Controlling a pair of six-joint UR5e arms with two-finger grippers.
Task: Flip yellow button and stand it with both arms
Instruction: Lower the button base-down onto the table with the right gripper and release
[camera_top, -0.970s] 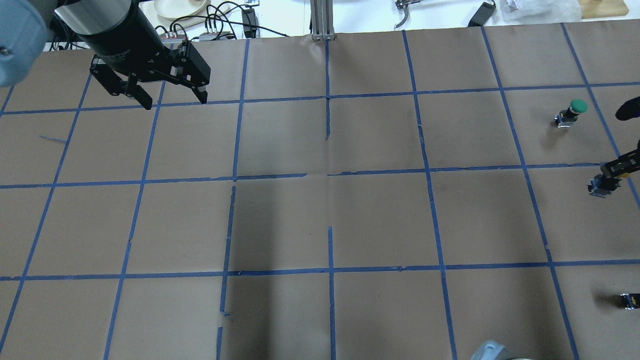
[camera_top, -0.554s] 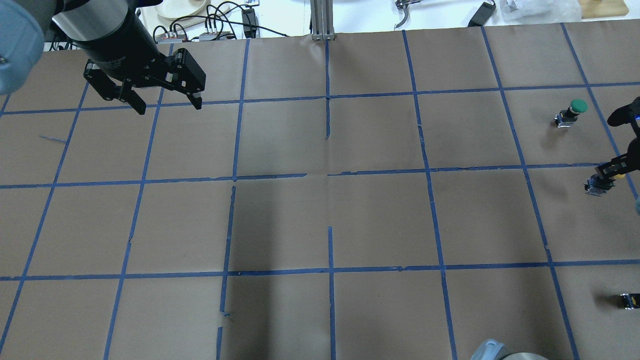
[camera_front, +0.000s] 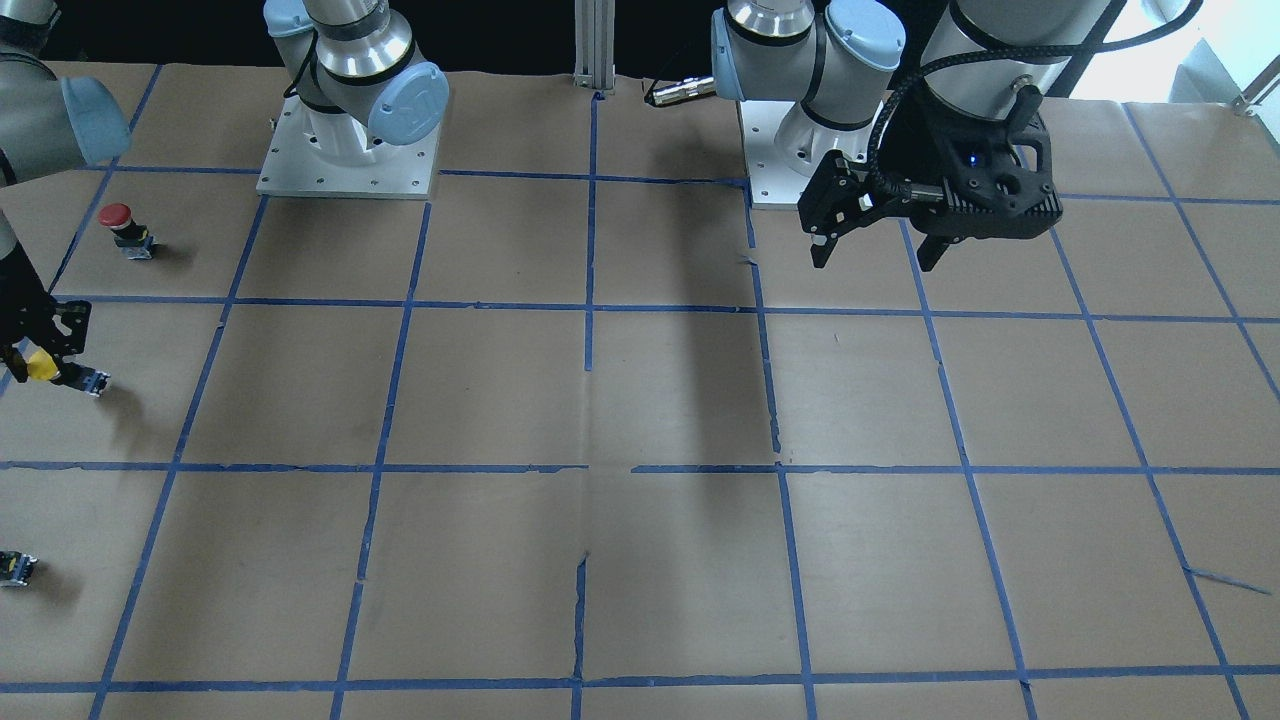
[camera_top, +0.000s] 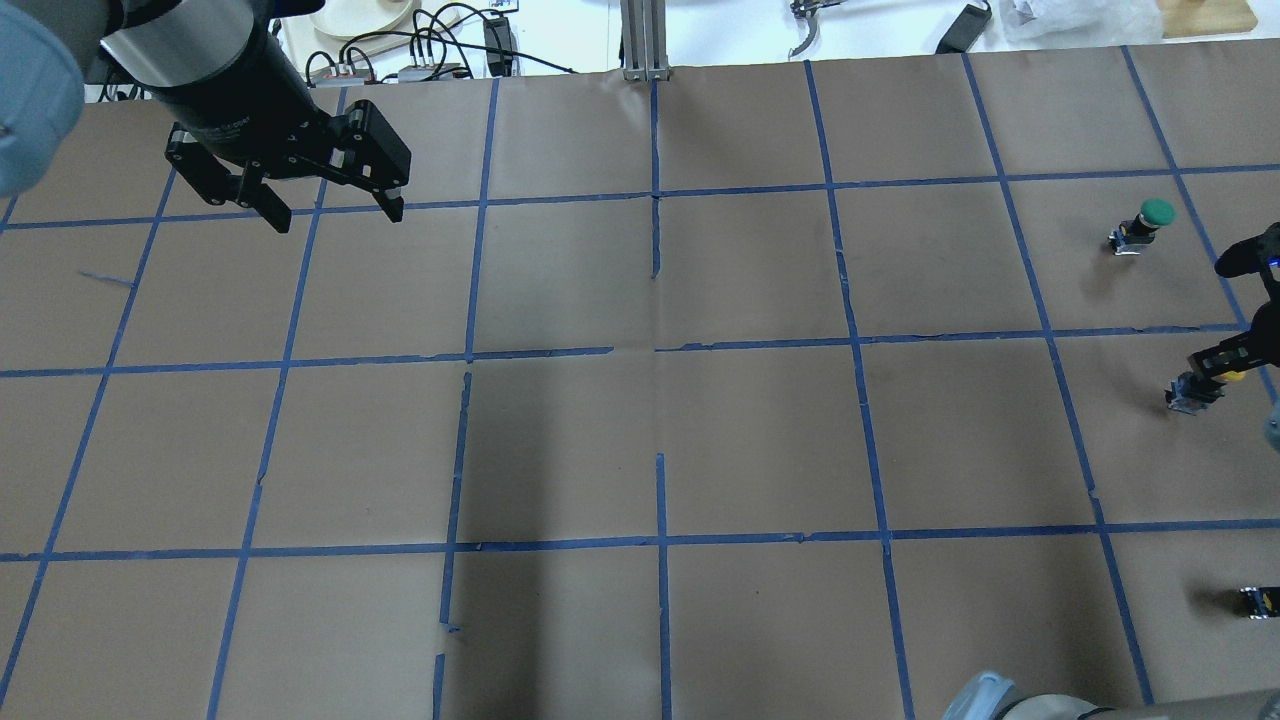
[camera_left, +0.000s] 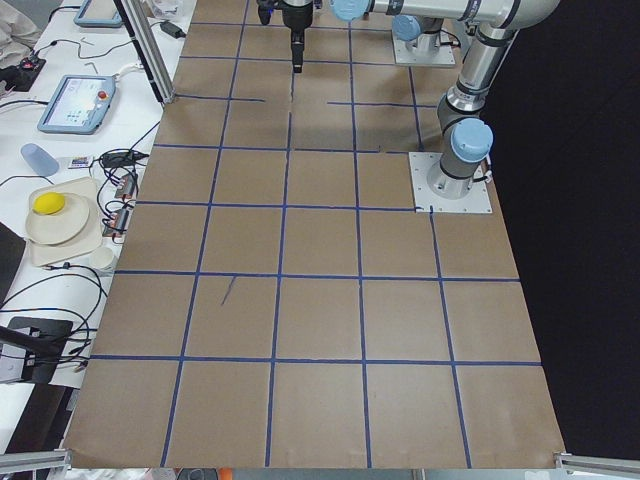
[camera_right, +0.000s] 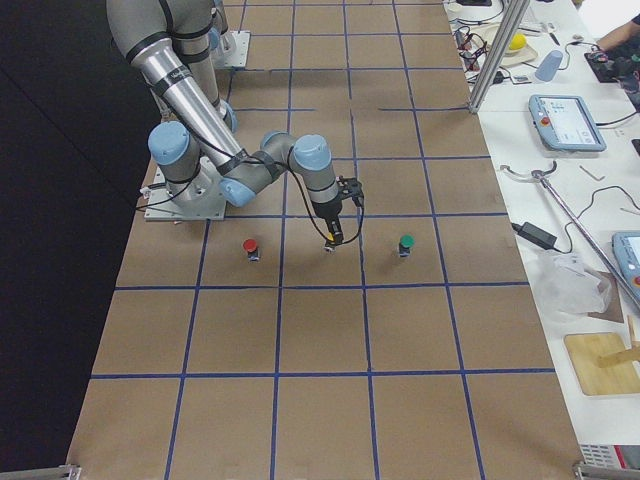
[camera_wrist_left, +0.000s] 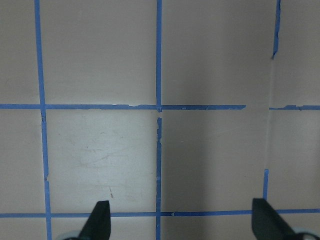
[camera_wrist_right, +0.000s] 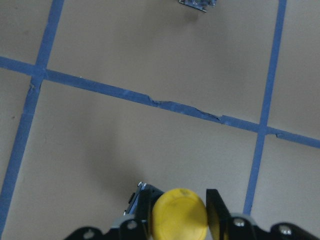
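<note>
I am holding the yellow button (camera_wrist_right: 179, 215) in the right gripper (camera_top: 1222, 366), which is pinching the cap with one finger pressing on each side. In the right wrist view the round cap is facing the camera and hiding most of the dark body under it; only a corner of the body is poking out at the left. In the overhead view this gripper is showing at the far right edge and is mostly cut off. The button's body is sticking out to the left of it, over the middle row of squares on the table (camera_top: 760, 440). I cannot tell whether the body is touching the brown paper or hanging just above it; a shadow is lying close beside it.

The left gripper (camera_top: 340, 220) is hovering over the far left of the table, spread wide and carrying nothing. Its fingers (camera_wrist_left: 100, 222) are just peeking in at the bottom of the left wrist view, over bare paper and blue tape lines (camera_wrist_left: 159, 150).

A green button (camera_top: 1155, 212) is standing farther out than the yellow one, well apart from it. A red button (camera_front: 118, 220) is standing nearer the robot's base. It is standing at the right edge of the overhead view, partly cut off.
</note>
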